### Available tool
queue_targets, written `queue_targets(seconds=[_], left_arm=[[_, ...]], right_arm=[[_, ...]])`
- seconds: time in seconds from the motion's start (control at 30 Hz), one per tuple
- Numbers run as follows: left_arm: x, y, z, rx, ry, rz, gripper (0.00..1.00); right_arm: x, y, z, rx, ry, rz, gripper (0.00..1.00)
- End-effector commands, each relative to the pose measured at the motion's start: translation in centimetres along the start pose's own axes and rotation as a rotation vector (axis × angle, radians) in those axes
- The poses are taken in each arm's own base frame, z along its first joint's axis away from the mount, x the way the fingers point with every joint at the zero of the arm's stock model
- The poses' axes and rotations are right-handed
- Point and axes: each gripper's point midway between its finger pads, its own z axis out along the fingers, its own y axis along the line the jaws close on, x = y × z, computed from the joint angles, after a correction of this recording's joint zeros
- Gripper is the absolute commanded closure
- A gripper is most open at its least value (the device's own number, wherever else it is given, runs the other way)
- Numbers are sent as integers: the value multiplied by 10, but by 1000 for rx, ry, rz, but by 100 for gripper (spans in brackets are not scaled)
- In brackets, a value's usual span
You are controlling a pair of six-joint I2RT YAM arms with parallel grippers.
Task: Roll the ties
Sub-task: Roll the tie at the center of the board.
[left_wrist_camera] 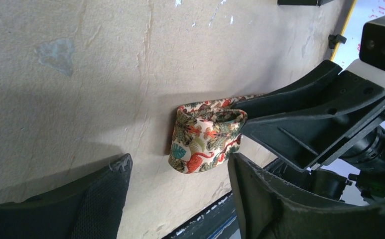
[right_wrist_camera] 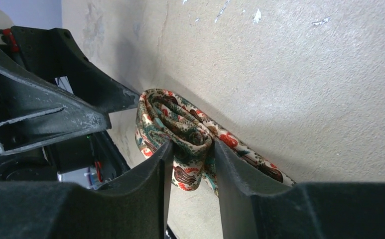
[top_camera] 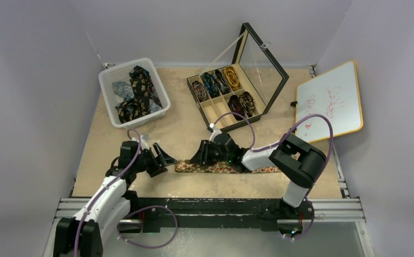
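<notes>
A tan-orange floral tie (top_camera: 223, 169) lies flat along the table's near edge. Its left end is wound into a loose coil (right_wrist_camera: 178, 117). My right gripper (right_wrist_camera: 192, 147) is shut on that coil, which is pinched between both pads. In the top view the right gripper (top_camera: 201, 157) sits over the tie's left part. My left gripper (left_wrist_camera: 179, 167) is open and empty. Its fingers flank the coil (left_wrist_camera: 205, 142) without touching, just left of it in the top view (top_camera: 167, 159). Several coiled ties (top_camera: 223, 85) fill compartments of a black box.
The black compartment box (top_camera: 213, 112) stands open at the back centre, lid up. A white basket (top_camera: 108, 96) at back left holds several loose dark ties (top_camera: 137, 88). A whiteboard (top_camera: 330, 101) leans at the right. The metal rail (top_camera: 215, 206) runs along the near edge.
</notes>
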Motion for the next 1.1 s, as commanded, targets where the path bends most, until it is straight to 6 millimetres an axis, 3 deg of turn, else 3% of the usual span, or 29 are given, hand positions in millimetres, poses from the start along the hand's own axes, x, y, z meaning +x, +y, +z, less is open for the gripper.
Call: queue_targets(seconds=[0.0,0.1,0.23,0.73,0.87,1.07], left_arm=[[4,-3,2,53,22,30,35],[8,-2,3,55,39,20,40],[11,-2,3,70,50,13,42],[8,-20,8,167,74,49,41],[15,-19,11,179,119,37,41],[20,-17,15,173,135,34,41]], right_arm=[[-3,-3,0,18,-12,0,63],[-7,-2,0,7,-39,-12,64],[3,-10,-3,10,-22,4,64],[3,-22,-9,65,-46,6,71],[20,-22,-14,1,-1,26,70],[25,-33,-12,20,-3,30,76]])
